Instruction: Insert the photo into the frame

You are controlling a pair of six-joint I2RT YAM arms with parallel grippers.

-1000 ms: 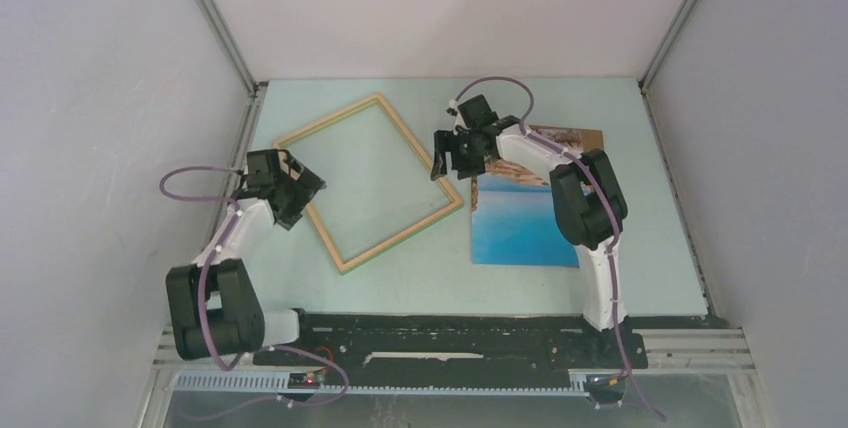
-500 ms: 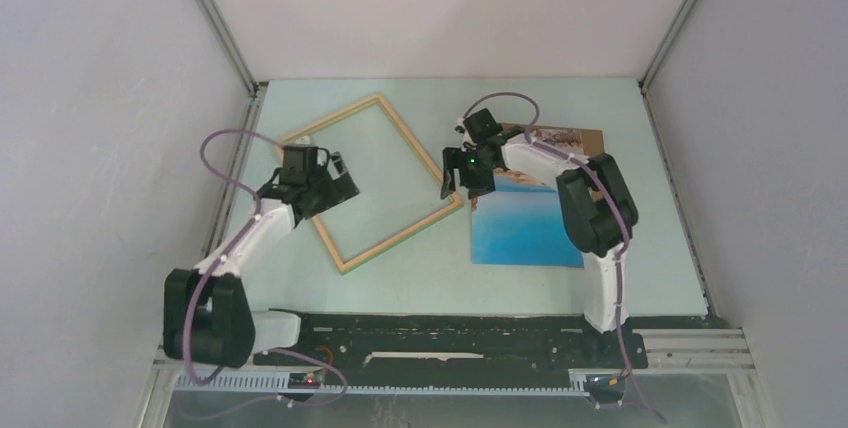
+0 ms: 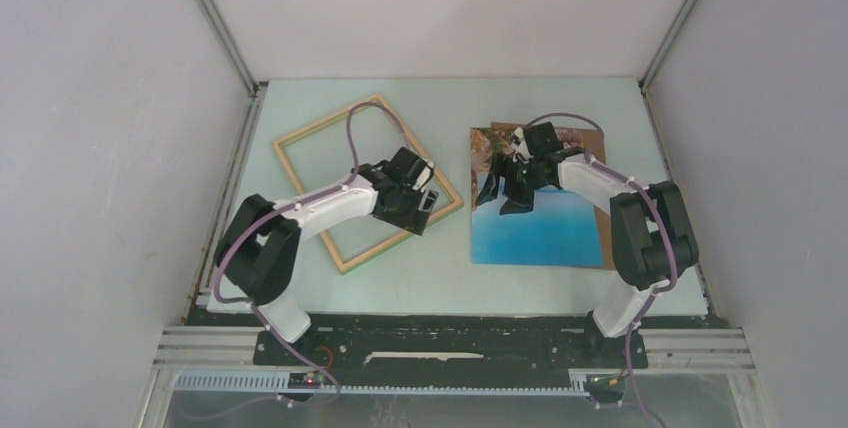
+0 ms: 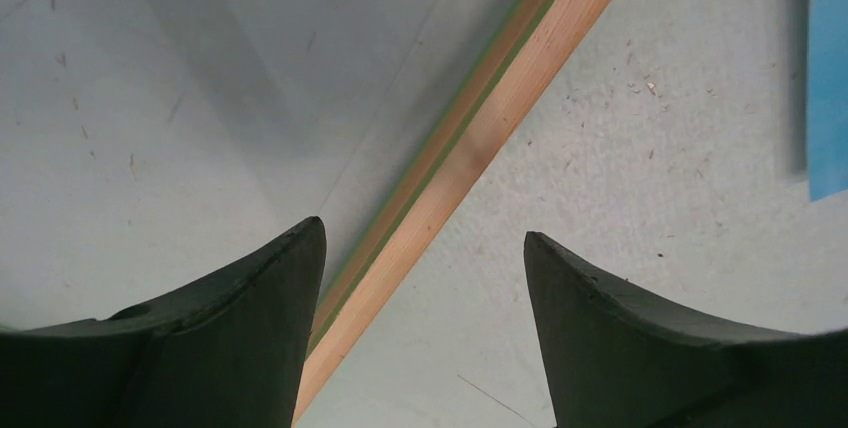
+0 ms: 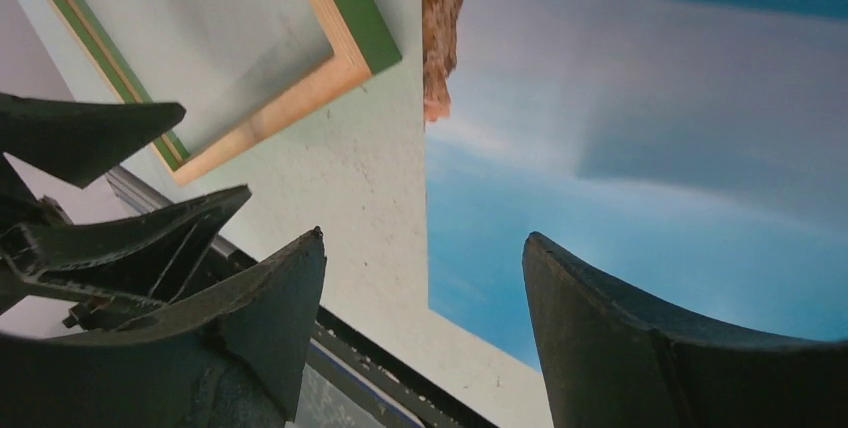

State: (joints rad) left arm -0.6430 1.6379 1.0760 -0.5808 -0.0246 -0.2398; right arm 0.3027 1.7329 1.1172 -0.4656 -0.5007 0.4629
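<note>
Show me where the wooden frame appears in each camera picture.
Top external: the frame lies left of centre.
Left wrist: its rail crosses diagonally between the jaws.
Right wrist: its corner, upper left.
Shared landmark: the blue photo to its right.

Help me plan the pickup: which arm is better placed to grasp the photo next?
Right. The right gripper hangs open directly over the left edge of the photo, so it could probably close on that edge. The left gripper is open astride a rail of the frame, apart from the photo.
</note>
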